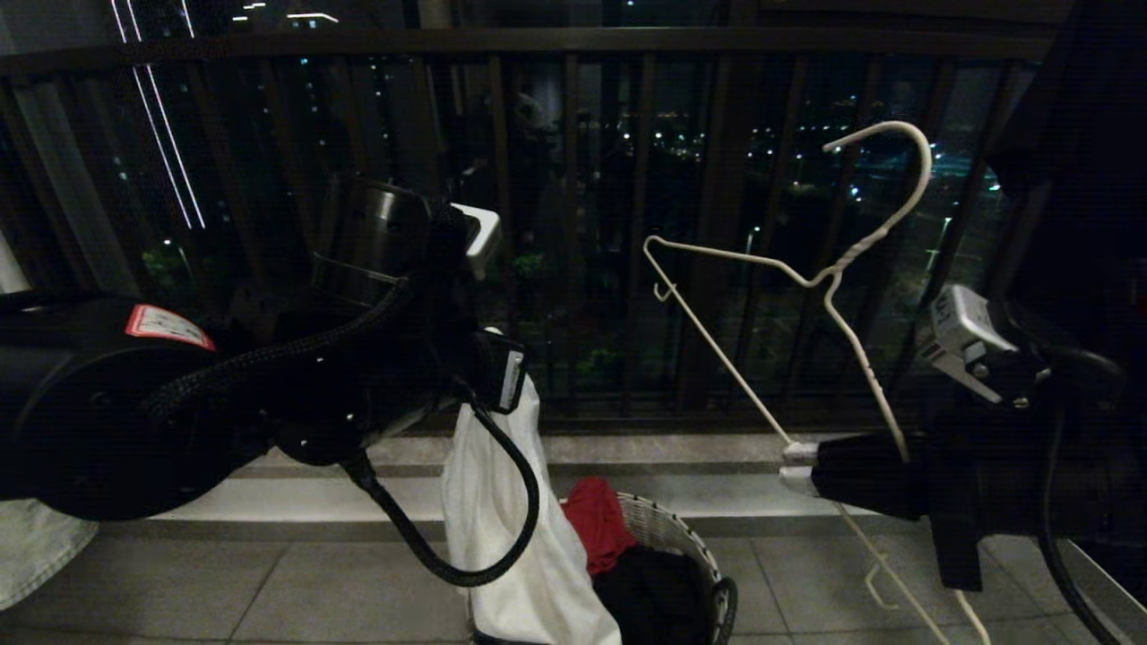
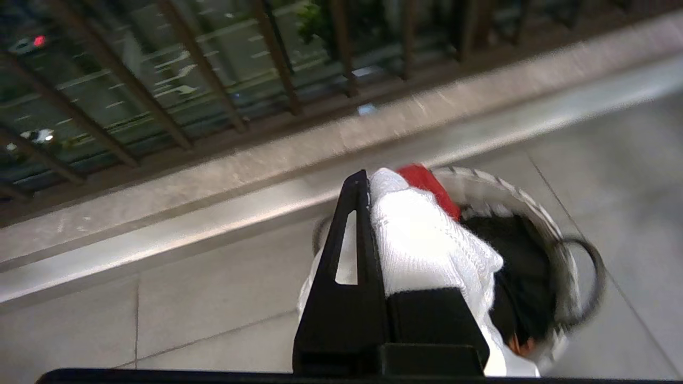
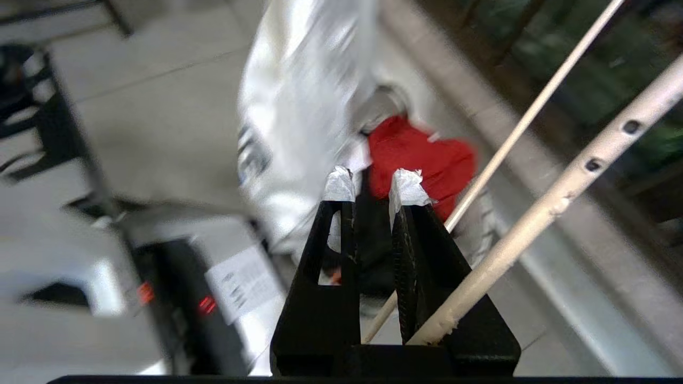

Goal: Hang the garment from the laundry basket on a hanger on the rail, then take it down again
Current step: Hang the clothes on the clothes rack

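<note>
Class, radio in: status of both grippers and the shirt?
Left gripper shut on white T-shirt above woven basket. Right gripper holds white wire hanger. Nothing between.

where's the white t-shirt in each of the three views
Head view: the white T-shirt hangs from the left gripper, low and left of centre, over the laundry basket.
Left wrist view: bunched against the black jaws, low centre.
Right wrist view: a blurred white drape, upper centre, beyond the right gripper.
Shared landmark: the red cloth in the basket.
</note>
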Controlling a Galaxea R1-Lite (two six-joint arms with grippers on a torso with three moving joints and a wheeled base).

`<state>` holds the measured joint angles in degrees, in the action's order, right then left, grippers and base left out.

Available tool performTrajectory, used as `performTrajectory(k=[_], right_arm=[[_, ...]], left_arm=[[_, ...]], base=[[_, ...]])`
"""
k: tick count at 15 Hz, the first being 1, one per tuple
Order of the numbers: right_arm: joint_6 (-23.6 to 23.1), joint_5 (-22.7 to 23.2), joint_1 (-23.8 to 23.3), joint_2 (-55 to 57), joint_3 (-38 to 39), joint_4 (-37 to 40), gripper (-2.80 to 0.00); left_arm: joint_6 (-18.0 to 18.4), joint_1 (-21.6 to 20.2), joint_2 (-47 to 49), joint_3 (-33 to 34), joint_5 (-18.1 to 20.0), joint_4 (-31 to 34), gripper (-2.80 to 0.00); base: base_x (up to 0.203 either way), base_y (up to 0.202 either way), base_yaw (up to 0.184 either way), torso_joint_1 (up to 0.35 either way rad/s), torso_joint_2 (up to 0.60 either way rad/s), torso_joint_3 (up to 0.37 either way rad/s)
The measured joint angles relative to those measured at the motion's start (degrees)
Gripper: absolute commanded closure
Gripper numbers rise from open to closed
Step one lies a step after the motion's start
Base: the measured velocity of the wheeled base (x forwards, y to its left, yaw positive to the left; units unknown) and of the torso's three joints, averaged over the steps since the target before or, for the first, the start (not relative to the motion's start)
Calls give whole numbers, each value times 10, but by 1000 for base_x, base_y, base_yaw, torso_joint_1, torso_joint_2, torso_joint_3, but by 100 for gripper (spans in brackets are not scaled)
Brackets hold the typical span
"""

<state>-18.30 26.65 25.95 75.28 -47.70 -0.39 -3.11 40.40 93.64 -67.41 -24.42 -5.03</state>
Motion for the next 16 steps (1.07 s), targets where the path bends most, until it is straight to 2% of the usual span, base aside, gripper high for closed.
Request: performTrajectory(k=[4,9,13,16], right_arm=[[-1,0,38,0,3,26,0],[1,0,98,4,9,50,0],[2,0,146,7,22,50,0],[2,0,156,9,24,49,0]], left_arm=[[-2,-49,4,-31,1,0,0],[-4,-77,13,-54,-2,-4,0],[-1,-103,46,-64,-6,-79,0],[-2,-108,67,-68,-9,-84,0]], base=[[0,0,0,0,0,0],[0,0,0,0,0,0],[0,0,0,0,0,0],[0,0,0,0,0,0]])
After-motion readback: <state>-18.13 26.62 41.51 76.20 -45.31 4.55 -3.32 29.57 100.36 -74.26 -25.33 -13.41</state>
